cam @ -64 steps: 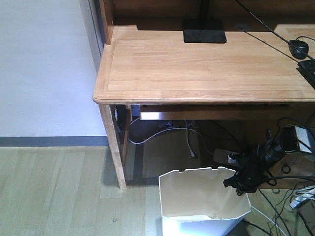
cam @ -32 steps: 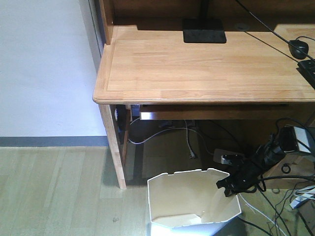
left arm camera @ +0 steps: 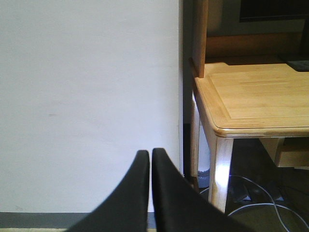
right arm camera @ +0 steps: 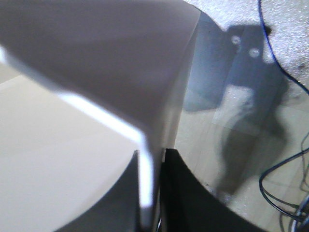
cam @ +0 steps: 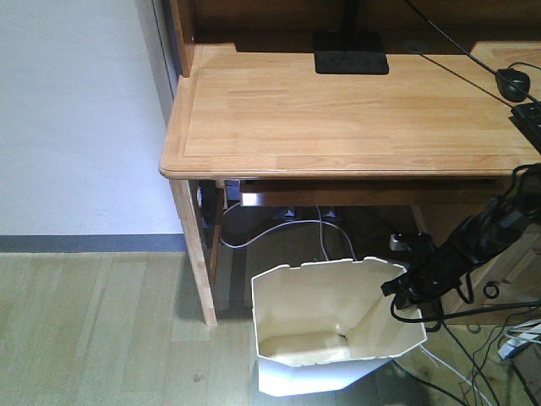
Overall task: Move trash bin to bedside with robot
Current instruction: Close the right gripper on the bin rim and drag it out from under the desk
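Observation:
The white faceted trash bin (cam: 325, 334) hangs above the wooden floor under the front of the light wooden desk, tilted so its cream inside shows. My right gripper (cam: 402, 293), on a slender black arm, is shut on the bin's right rim. In the right wrist view the thin rim (right arm camera: 145, 145) runs between the two black fingers of the right gripper (right arm camera: 150, 155). My left gripper (left arm camera: 148, 153) is shut and empty, facing a white wall beside the desk's left leg. The bed is out of view.
The desk (cam: 338, 110) carries a black monitor base (cam: 351, 52), a mouse (cam: 511, 82) and a keyboard corner (cam: 528, 118). The desk leg (cam: 196, 254) stands left of the bin. Loose cables (cam: 287, 228) and gear lie under the desk and at right.
The bin has been lifted, and now shows its inner bottom. My right arm has risen and moved with the rim in its grip.

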Robot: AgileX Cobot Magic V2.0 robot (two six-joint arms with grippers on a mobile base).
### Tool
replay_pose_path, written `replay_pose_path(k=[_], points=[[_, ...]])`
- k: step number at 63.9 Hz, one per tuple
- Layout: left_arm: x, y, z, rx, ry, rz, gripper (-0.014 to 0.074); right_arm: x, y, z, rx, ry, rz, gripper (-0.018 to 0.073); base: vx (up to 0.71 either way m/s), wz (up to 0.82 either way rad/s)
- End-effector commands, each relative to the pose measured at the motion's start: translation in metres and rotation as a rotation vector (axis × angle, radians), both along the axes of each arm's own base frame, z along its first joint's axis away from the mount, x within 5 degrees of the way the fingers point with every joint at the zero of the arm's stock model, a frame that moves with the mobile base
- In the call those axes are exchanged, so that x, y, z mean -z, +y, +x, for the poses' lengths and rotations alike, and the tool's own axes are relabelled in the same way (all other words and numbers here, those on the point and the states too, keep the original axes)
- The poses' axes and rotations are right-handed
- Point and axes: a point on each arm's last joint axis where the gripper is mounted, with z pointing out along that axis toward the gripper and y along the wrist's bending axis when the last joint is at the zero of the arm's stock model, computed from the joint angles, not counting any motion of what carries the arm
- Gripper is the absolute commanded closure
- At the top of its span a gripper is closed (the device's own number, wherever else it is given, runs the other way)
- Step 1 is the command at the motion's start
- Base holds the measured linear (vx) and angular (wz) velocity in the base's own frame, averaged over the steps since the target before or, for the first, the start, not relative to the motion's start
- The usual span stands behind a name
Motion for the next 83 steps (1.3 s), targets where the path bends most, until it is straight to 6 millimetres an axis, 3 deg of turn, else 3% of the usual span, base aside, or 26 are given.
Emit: replay_pose_path(k=[1, 16, 26, 83], points=[[-0.001, 0.000, 0.000, 0.000, -0.067, 0.000, 0.0603, -0.058, 0.008, 0.001, -0.025, -0.009, 0.110, 0.0564, 0.00, 0.00], [-0.001, 0.000, 0.000, 0.000, -0.067, 0.000, 0.0603, -0.121, 0.018, -0.026, -0.061, -0.095, 0.167, 0.0564, 0.00, 0.00], [-0.001, 0.000, 0.000, 0.000, -0.067, 0.000, 0.0603, -0.139, 0.022, -0.039, -0.058, -0.134, 0.184, 0.0564, 0.00, 0.00], [-0.001, 0.000, 0.000, 0.000, -0.067, 0.000, 0.0603, -0.142, 0.024, -0.043, -0.066, -0.118, 0.209, 0.0564, 0.00, 0.00]])
